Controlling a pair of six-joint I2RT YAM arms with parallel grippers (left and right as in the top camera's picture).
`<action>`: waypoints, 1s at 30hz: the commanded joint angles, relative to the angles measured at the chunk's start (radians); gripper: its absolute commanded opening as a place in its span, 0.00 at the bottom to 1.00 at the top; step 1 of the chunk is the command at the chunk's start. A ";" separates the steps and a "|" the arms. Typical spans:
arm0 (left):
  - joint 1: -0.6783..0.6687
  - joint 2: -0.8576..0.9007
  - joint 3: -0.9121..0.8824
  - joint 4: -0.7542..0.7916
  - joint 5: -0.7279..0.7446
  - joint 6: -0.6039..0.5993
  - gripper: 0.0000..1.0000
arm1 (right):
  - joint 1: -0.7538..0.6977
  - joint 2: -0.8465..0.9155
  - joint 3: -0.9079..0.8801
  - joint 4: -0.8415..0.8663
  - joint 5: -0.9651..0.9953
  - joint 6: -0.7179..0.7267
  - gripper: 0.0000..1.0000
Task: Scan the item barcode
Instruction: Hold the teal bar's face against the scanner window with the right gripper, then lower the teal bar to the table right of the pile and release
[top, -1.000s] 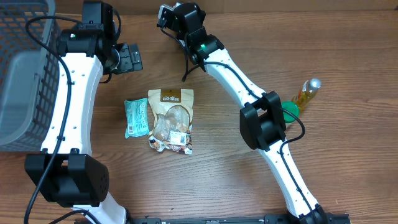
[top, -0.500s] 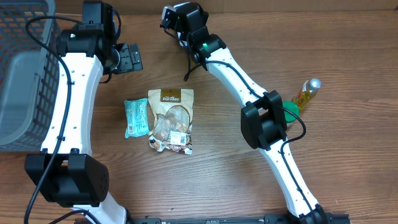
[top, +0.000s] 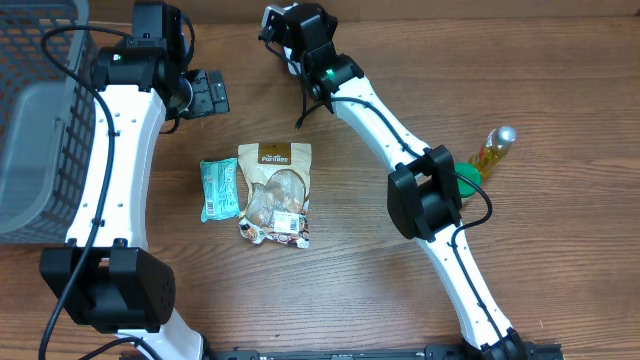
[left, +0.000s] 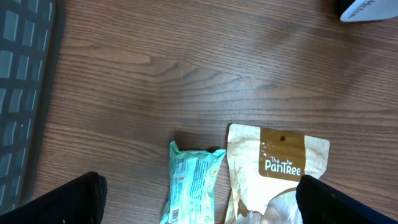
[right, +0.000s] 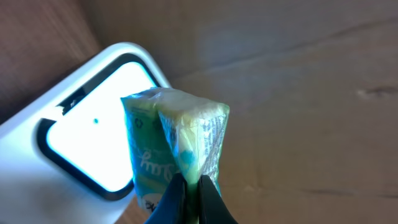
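Overhead: one brown pouch (top: 275, 195) lay mid-desk (top: 350, 300). One green packet (top: 219, 188) lay just beside the pouch's left edge. One wire basket (top: 35, 120) stood far left of the pouch. One yellow bottle (top: 493, 148) lay well to the pouch's right, with one green disc (top: 468, 181) just below it, partly hidden by the right arm. There were two arms. The left pincer (top: 207, 93) hung above and to the left of the pouch, with its jaws spread. The right pincer (top: 272, 25) sat well beyond the pouch's top edge, at the far rim of the desk. From there I could not tell how its jaws stood.

Left wrist: the pouch's top and the packet lay side by side low in the view. Two dark fingers (left: 65, 199) stood wide apart, one at each bottom corner, holding nothing. One white scanner (left: 367, 7) showed far above and to the right of the pouch.

Right wrist: the right pincer was clamped on the bottom edge of a second green packet, the held packet (right: 177, 140). It stood upright just in front of the scanner's lit window. So there were two green packets in all.
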 joint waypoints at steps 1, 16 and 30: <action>-0.006 -0.008 0.012 0.000 0.003 -0.003 1.00 | -0.004 -0.067 0.000 0.013 0.045 0.087 0.04; -0.006 -0.008 0.012 0.000 0.002 -0.003 1.00 | 0.013 -0.360 0.000 -0.439 0.038 0.703 0.04; -0.006 -0.008 0.012 0.000 0.002 -0.003 1.00 | -0.026 -0.383 -0.080 -1.253 -0.359 1.166 0.04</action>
